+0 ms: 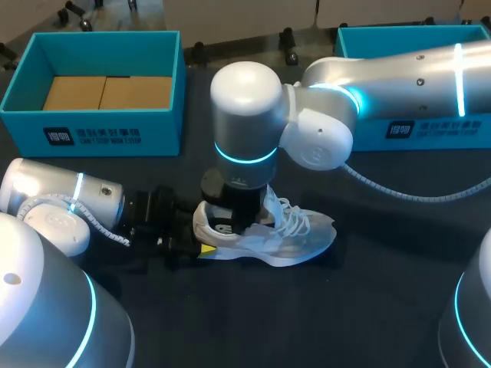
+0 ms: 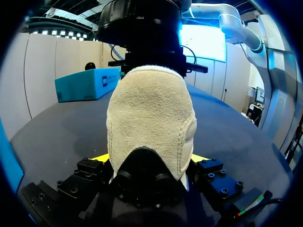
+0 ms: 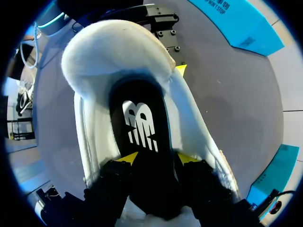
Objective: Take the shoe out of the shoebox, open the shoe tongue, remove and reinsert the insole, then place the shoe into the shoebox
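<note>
A white shoe (image 1: 299, 234) lies on its sole on the dark table, toe pointing right. My left gripper (image 1: 192, 244) comes in low from the left, and in the left wrist view its yellow fingertips (image 2: 100, 159) press against both sides of the beige suede heel (image 2: 151, 118). My right arm reaches over from the right and points its gripper (image 1: 238, 222) straight down into the shoe's mouth. In the right wrist view that gripper (image 3: 157, 158) stands open just above the black insole (image 3: 139, 118), which lies flat inside the shoe. The laces (image 1: 293, 218) hang loose.
A teal shoebox (image 1: 92, 126) with a cardboard insert stands at the back left. A second teal box (image 1: 430, 130) sits at the back right, partly hidden behind my right arm. Bare table lies in front of the shoe.
</note>
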`<state>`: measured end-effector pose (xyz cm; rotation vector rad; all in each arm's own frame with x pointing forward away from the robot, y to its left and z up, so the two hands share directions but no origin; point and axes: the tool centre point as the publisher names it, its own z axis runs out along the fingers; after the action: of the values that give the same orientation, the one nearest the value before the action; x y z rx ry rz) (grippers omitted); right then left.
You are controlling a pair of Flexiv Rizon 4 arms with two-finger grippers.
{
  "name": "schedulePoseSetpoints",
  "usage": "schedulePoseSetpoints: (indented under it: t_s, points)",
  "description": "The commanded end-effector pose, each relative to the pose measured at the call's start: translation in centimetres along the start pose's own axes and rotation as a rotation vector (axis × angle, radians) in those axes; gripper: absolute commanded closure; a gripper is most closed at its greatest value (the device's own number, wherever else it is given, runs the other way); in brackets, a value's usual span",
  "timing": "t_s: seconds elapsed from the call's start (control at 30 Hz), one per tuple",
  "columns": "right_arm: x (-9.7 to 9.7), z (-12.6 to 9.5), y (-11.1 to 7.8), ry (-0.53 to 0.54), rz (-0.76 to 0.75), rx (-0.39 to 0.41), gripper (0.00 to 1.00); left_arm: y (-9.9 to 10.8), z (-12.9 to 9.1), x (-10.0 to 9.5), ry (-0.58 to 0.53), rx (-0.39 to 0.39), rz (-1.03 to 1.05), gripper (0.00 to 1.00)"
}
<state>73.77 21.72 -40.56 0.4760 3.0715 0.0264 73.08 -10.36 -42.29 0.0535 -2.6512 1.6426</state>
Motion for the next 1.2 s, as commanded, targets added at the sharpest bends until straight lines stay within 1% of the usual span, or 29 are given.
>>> schedulePoseSetpoints:
  t_s: [0.03,0.2,0.3,0.37,0.43,0.53,0.6,0.9,1.0,1.2]
  points:
    - [0.0,1.9,0.3,0.022,-0.002,-0.001,0.53,0.0,0.0,0.0,0.002,-0.003,0.000,1.00]
    - [1.1,2.8,0.4,0.051,0.003,-0.004,0.60,0.0,0.0,0.0,0.002,-0.003,0.000,1.00]
    - [1.8,3.4,0.3,0.066,0.019,-0.006,0.72,0.0,0.0,0.0,0.002,-0.003,0.000,1.00]
    - [2.2,3.8,0.3,0.073,0.028,-0.007,0.82,0.0,0.0,0.0,0.002,-0.003,0.000,1.00]
    - [2.5,4.2,0.2,0.081,0.032,-0.002,1.00,0.0,0.0,0.0,0.002,-0.003,0.000,1.00]
    - [2.8,4.2,0.0,0.084,0.037,0.003,1.00,0.0,0.0,0.0,0.002,-0.003,0.000,1.00]
    - [3.0,3.8,-0.2,0.085,0.040,0.008,1.00,0.0,0.0,0.0,0.002,-0.003,0.000,1.00]
    - [2.6,-0.2,-2.0,0.011,0.067,0.009,1.00,0.0,0.0,0.0,0.002,-0.003,0.000,1.00]
    - [2.4,-0.9,-2.3,0.000,0.068,0.013,1.00,0.0,0.0,0.0,0.002,-0.003,0.000,1.00]
    - [2.2,-2.2,-2.4,-0.026,0.074,-0.011,1.00,0.0,0.0,0.0,0.002,-0.003,0.000,1.00]
